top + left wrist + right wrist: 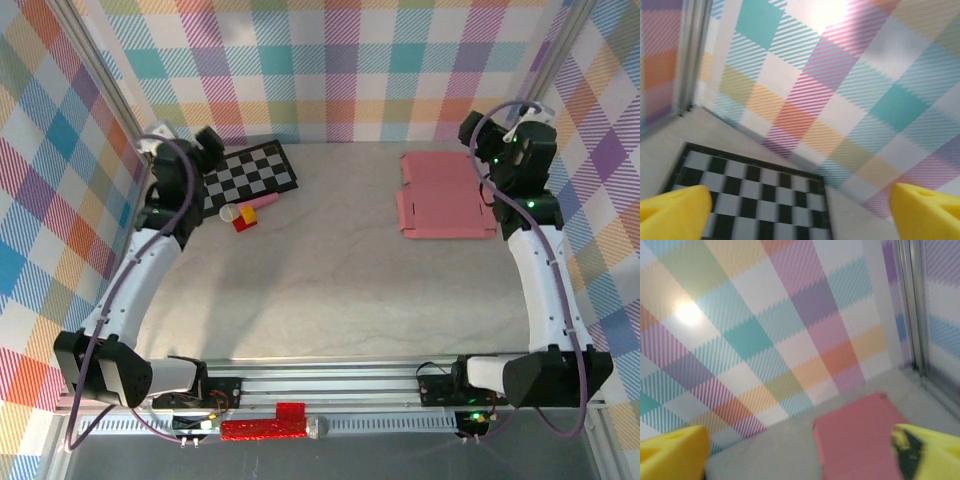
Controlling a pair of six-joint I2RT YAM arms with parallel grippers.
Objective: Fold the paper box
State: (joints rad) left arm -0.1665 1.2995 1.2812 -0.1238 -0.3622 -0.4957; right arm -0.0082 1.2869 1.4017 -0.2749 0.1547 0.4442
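Two hands up, both with fingers spread wide and nothing between them. My left hand hangs near the checkered board, at the table's far left. My right hand is over by the paper box, which lies flat on the right side of the table: salmon-pink sheet, small notches along its left edge, a crease across it. Beside the board, on the near side: pink cylinder, clear ring, yellow block, red block. Plaid cloth stands behind, bright glare on it in my right wrist view.
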